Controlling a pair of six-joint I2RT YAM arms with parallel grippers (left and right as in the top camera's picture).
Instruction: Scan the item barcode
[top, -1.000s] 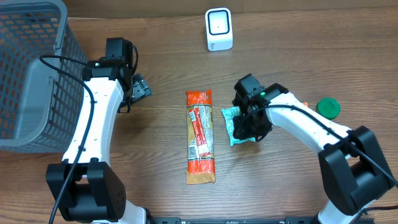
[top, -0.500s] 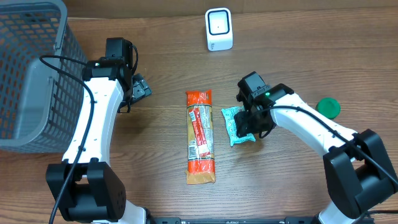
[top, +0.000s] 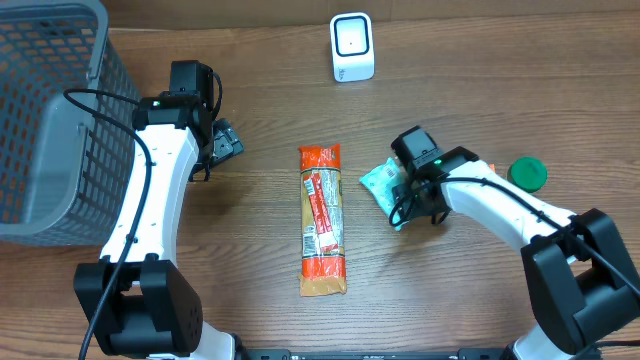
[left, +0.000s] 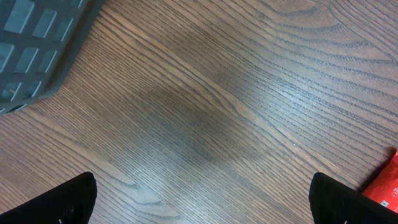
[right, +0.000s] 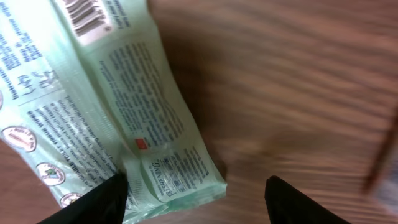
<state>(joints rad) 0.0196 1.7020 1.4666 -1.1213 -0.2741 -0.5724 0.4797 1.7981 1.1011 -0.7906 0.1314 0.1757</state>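
Observation:
The mint-green wipes packet (top: 379, 178) lies on the table right of centre, and its printed back (right: 106, 112) faces the right wrist camera with a barcode (right: 81, 18) at the top. My right gripper (top: 416, 204) hovers over the packet's lower end. Its jaws (right: 199, 202) stand open, with the packet's corner lying between them beside the left finger (right: 99, 200). The white scanner (top: 352, 47) stands at the back centre. My left gripper (top: 222, 143) is open over bare wood (left: 205, 205), far from the packet.
A long orange snack packet (top: 322, 220) lies at the table's centre, and its red corner (left: 385, 186) shows in the left wrist view. A grey mesh basket (top: 50, 120) fills the far left. A green lid (top: 527, 174) sits at the right.
My right gripper's jaws have spread wider and it has shifted a little right and toward the front. The green packet has swung, its top now pointing up-left. The left arm has not moved.

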